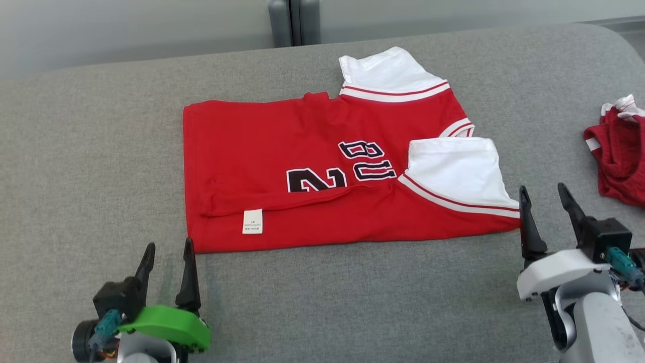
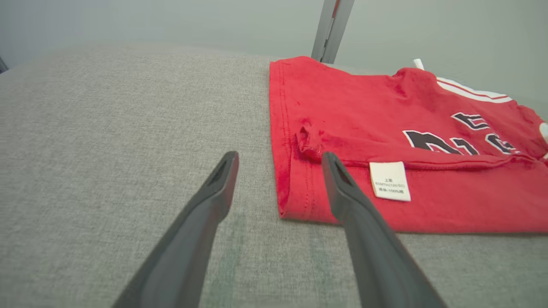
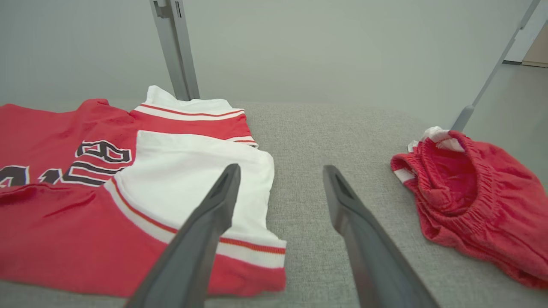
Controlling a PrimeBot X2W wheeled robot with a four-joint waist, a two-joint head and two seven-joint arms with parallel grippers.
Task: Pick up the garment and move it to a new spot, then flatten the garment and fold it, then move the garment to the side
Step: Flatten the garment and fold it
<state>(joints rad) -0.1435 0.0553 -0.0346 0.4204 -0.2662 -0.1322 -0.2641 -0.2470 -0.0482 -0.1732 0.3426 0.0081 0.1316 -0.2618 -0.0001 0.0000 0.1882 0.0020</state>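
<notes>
Red jersey [image 1: 302,166] lies folded flat near the middle of the grey padded surface [image 1: 352,302].
White label [image 1: 252,221] faces up near its front edge. Left gripper [image 1: 169,243] sits just off the near left corner, fingers spread, empty. Right gripper [image 1: 543,187] sits just off the near right corner, also spread and empty. Crumpled red shorts [image 1: 617,151] lie well apart, far right.

My fingers [image 2: 207,201] are matt dark plastic. The counter [image 1: 352,302] wears coarse grey woven cloth. The shirt [image 1: 262,146] is smooth red knit, its label [image 1: 252,221] flat white fabric; the shorts [image 3: 492,205] look rougher, ribbed.
</notes>
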